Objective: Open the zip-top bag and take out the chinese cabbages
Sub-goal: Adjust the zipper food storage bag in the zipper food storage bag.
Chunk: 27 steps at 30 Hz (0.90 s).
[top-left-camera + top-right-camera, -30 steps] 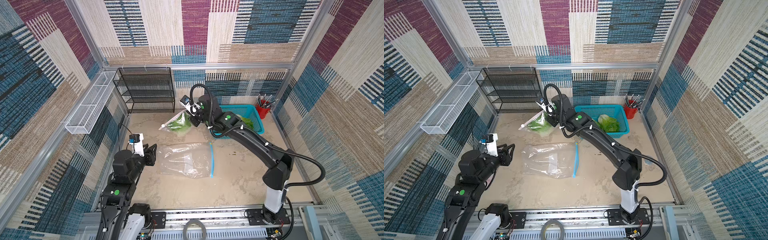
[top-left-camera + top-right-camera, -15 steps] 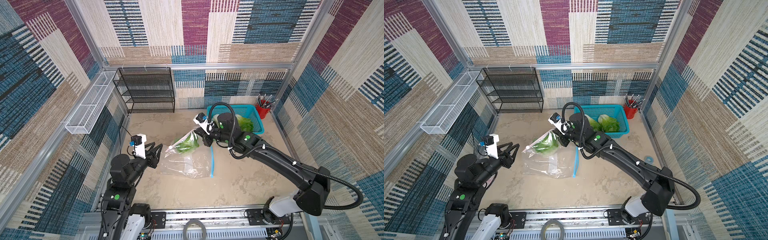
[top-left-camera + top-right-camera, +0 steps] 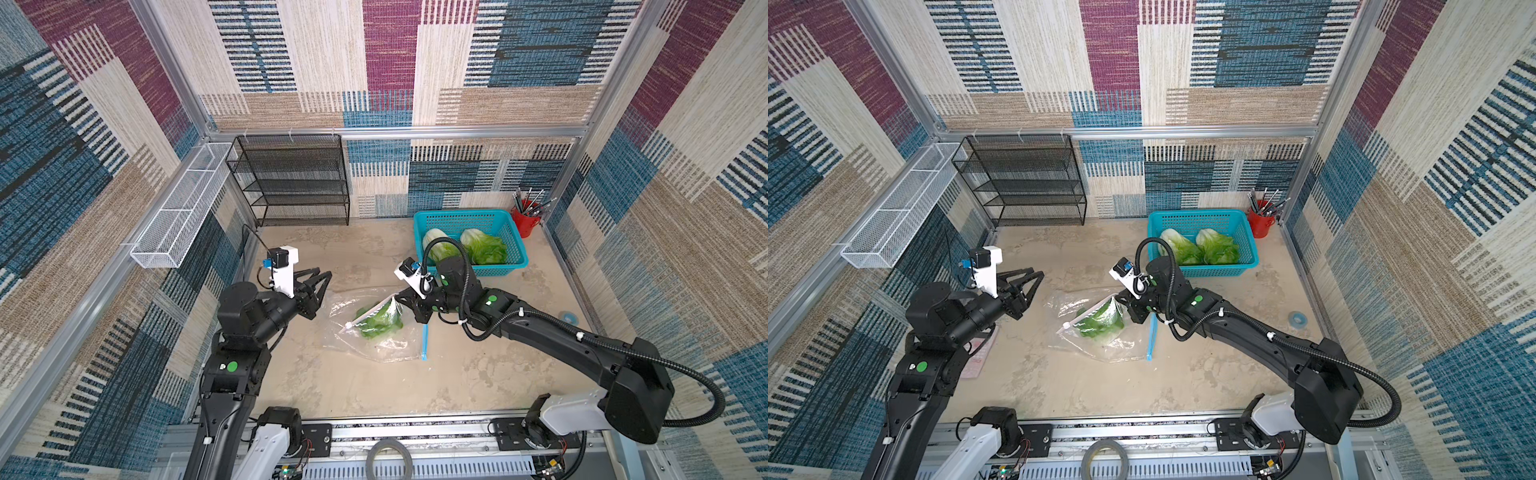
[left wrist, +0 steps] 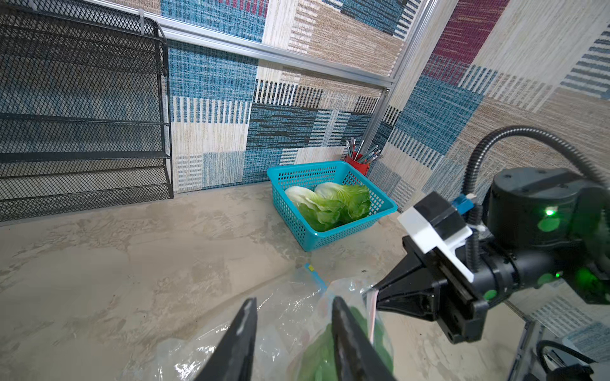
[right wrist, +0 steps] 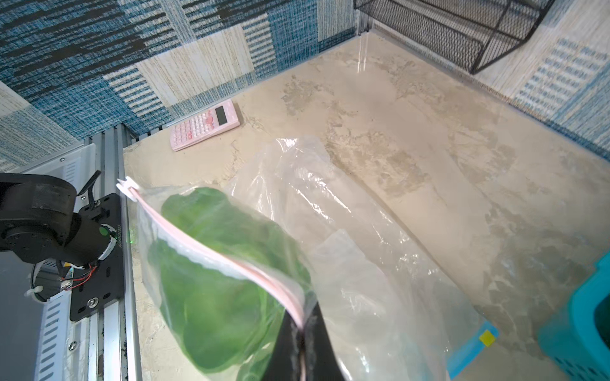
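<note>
Beige mottled surface (image 3: pixel 365 399), patterned walls all round. Two cabbages (image 3: pixel 484 248) lie in the teal basket (image 3: pixel 469 214). The third cabbage (image 5: pixel 211 270) is inside the pink-zip bag (image 3: pixel 1100 320), and the zip looks shut. The right fingers (image 5: pixel 318 343) are pressed together on one end of the zip strip, holding the bag tilted over an empty blue-zip bag (image 3: pixel 390 347). The left fingers (image 4: pixel 241 336) are spread, just beside the bag and not touching it.

Risks:
- The thin strip slips out under the cabbage's weight.
- The left fingers snag the empty bag or loose film instead of the zip.

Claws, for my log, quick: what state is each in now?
Left claw: open, empty.
Right claw: closed on the pink-zip bag with a cabbage inside.
</note>
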Each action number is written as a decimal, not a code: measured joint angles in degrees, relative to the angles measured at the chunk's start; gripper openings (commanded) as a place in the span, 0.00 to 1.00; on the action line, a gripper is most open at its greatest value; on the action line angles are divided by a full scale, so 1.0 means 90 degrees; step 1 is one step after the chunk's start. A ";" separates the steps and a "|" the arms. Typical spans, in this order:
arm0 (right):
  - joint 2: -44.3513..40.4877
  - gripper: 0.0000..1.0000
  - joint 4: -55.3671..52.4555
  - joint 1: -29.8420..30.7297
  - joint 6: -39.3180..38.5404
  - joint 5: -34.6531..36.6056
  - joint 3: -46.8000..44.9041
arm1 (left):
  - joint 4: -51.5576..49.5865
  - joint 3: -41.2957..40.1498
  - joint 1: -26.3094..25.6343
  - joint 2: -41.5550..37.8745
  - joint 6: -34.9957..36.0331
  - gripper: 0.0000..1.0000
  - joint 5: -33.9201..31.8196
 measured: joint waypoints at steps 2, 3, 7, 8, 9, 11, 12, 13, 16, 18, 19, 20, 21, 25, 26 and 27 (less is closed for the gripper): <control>0.0104 0.00 0.0095 -0.0131 0.0080 0.0087 -0.0109 | -0.0073 -0.0010 0.0000 0.0148 0.0007 0.39 0.0104; 0.0148 0.00 0.0121 -0.0189 0.0117 0.0090 -0.0148 | -0.0080 -0.0056 0.0000 0.0180 0.0007 0.39 0.0109; 0.0257 0.00 0.0185 -0.0359 0.0228 0.0153 -0.0287 | -0.0119 -0.0350 0.0000 0.0141 0.0032 0.39 0.0299; 0.0260 0.00 0.0194 -0.0364 0.0243 0.0153 -0.0318 | -0.0119 -0.0406 -0.0002 0.0121 0.0036 0.39 0.0352; 0.0260 0.00 0.0226 -0.0367 0.0243 0.0153 -0.0352 | -0.0119 -0.0459 -0.0007 0.0102 0.0058 0.39 0.0432; 0.0257 0.00 0.0277 -0.0393 0.0265 0.0155 -0.0442 | -0.0163 -0.0539 -0.0012 0.0068 0.0124 0.39 0.0571; 0.0257 0.00 0.0294 -0.0408 0.0265 0.0155 -0.0488 | -0.0192 -0.0554 -0.0012 0.0066 0.0155 0.39 0.0622; 0.0255 0.00 0.0321 -0.0415 0.0265 0.0158 -0.0542 | -0.0250 -0.0554 -0.0012 0.0068 0.0204 0.39 0.0675; 0.0221 0.00 0.0435 -0.0437 0.0318 0.0172 -0.0697 | -0.0464 -0.0551 -0.0029 0.0112 0.0418 0.41 0.0920; 0.0194 0.00 0.0469 -0.0437 0.0359 0.0233 -0.0748 | -0.0668 -0.0520 -0.0032 0.0211 0.0512 0.41 0.1139; 0.0177 0.00 0.0493 -0.0437 0.0364 0.0233 -0.0770 | -0.0760 -0.0508 -0.0036 0.0279 0.0568 0.41 0.1246; 0.0160 0.00 0.0522 -0.0437 0.0384 0.0231 -0.0792 | -0.0828 -0.0505 -0.0041 0.0350 0.0607 0.41 0.1314; 0.0146 0.00 0.0546 -0.0437 0.0384 0.0231 -0.0806 | -0.0925 -0.0505 -0.0063 0.0415 0.0624 0.40 0.1384; 0.0078 0.00 0.0573 -0.0437 0.0381 0.0228 -0.0831 | -0.1163 -0.0505 -0.0170 0.0539 0.0648 0.40 0.1557; 0.0063 0.00 0.0585 -0.0437 0.0381 0.0228 -0.0843 | -0.1205 -0.0505 -0.0204 0.0571 0.0648 0.39 0.1588; 0.0044 0.00 0.0605 -0.0437 0.0381 0.0228 -0.0865 | -0.1239 -0.0505 -0.0231 0.0607 0.0648 0.39 0.1588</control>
